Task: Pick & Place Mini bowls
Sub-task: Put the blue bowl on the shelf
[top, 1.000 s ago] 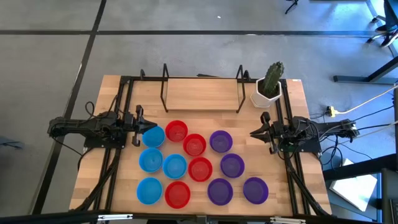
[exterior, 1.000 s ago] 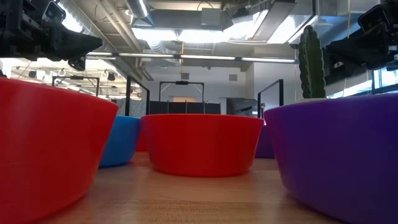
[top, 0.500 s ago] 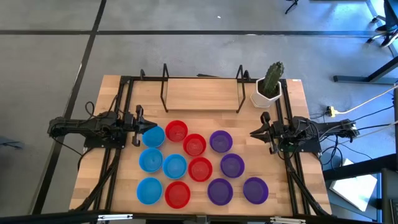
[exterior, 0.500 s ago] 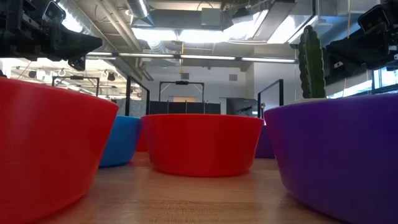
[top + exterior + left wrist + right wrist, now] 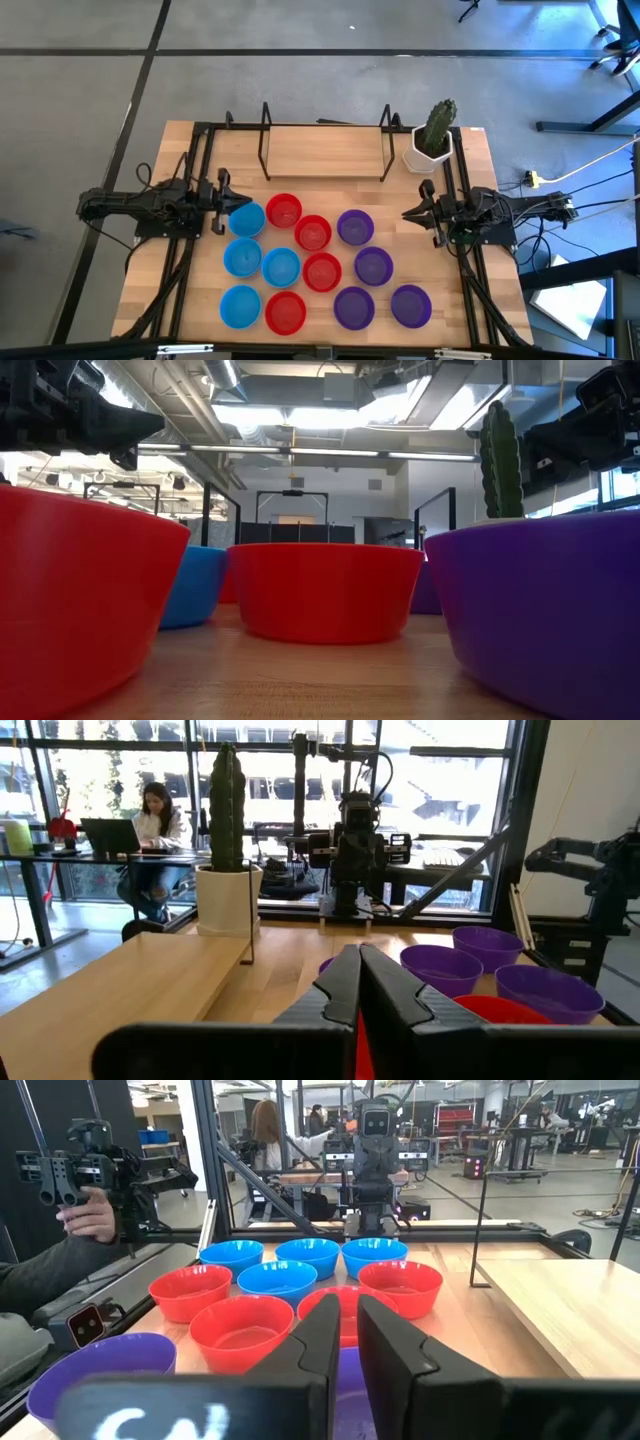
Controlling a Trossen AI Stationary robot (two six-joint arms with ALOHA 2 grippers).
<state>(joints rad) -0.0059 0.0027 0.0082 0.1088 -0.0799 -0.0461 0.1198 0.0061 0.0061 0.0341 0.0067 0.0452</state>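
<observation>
Twelve mini bowls [image 5: 322, 272] sit upright in a loose cluster on the near half of the wooden bench [image 5: 150, 270]: blue ones to the left, red in the middle, purple to the right. Beside the cluster, the left gripper [image 5: 224, 203] hovers near a blue bowl, fingers pressed together and empty. Opposite, the right gripper [image 5: 424, 213] waits, fingers nearly together. Farther back stands a cactus pot [image 5: 430, 152].

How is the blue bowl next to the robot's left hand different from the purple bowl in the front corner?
The blue bowl is blue; the purple bowl is purple. The blue bowl sits at the back of the group beside the left hand; the purple bowl sits at the front, away from both hands. Both are upright, empty and look the same size.
</observation>
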